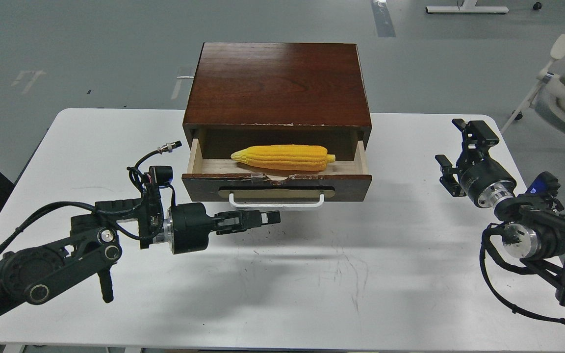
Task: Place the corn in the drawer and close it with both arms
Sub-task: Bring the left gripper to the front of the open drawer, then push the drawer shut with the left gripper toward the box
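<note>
One yellow ridged corn cob (284,157) lies inside the single open dark brown wooden drawer (276,185) on the white table (312,274). Of two black arms, the left gripper (269,218) has narrow, empty fingers just below the white handle (276,202); the right gripper (454,152) hangs wide, well apart.

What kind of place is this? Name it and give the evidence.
Probably a robotics lab or test room: a bare white table holding one wooden drawer box, a grey marked floor, and equipment bases behind.

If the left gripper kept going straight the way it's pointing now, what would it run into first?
The left gripper points rightward, just in front of the drawer, below its white handle. That line looks free over the table; it might graze the handle, since depth is unclear.
</note>
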